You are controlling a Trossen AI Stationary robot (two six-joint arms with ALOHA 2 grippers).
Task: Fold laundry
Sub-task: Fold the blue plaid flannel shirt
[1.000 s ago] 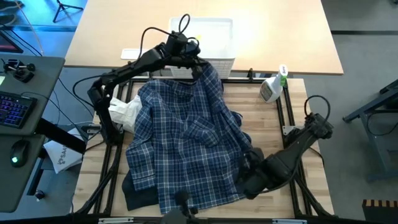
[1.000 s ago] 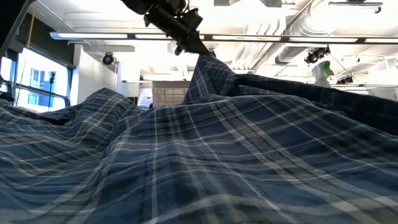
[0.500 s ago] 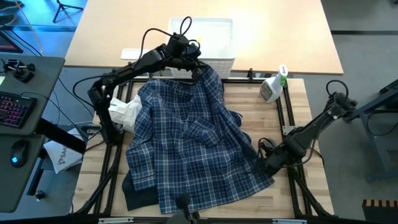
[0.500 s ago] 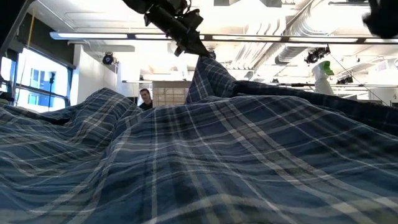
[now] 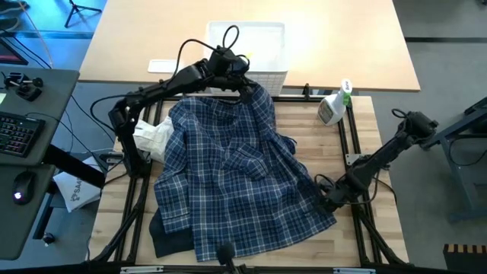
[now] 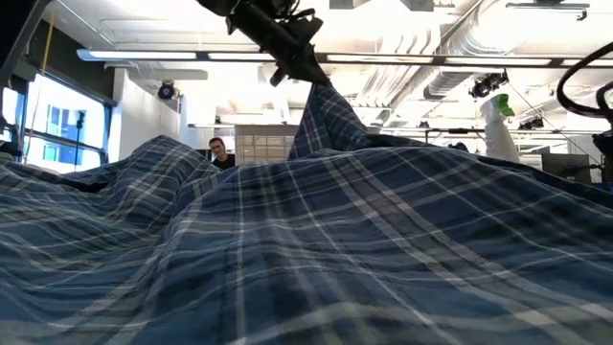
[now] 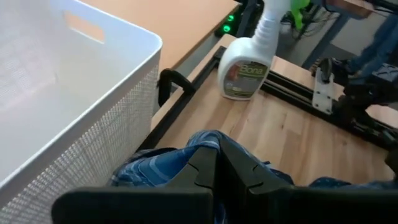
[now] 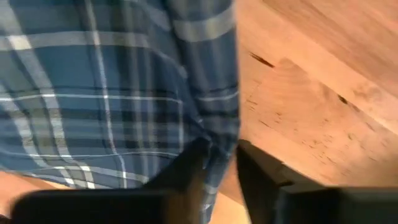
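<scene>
The blue-and-white plaid shirt (image 5: 232, 179) lies spread over the wooden table and fills the low view (image 6: 306, 240). My left gripper (image 5: 247, 82) is at the shirt's far edge beside the white basket, shut on the cloth. My right gripper (image 5: 329, 199) is low at the shirt's right near edge, closing on it. A dark garment (image 5: 163, 240) pokes out from under the shirt's near left corner, lying flat on the table. The navy dotted shirt is not in view. My left gripper (image 7: 216, 171) pinches a bunched fold at the shirt's far edge (image 7: 208, 140) between both fingers, slanting down from the far left. That part is lifted into a peak (image 6: 324, 101); the rest drapes down onto the table. My right gripper (image 8: 217, 171) is closing its two fingers on the shirt's right near edge (image 8: 221, 140), coming low from the table's right side. The cloth there lies against the wood (image 8: 298, 106); one layer or several, I cannot tell.
A white lattice basket (image 5: 255, 42) stands just beyond the left gripper. A spray bottle (image 5: 332, 106) stands at the far right of the table frame. A white crumpled cloth (image 5: 152, 137) lies left of the shirt. A person (image 6: 220, 151) shows far behind the table.
My right gripper has moved toward the table's right edge with its arm stretching out. My left gripper has kept its hold and stayed at about the same height, leaving the far peak much as it was.
</scene>
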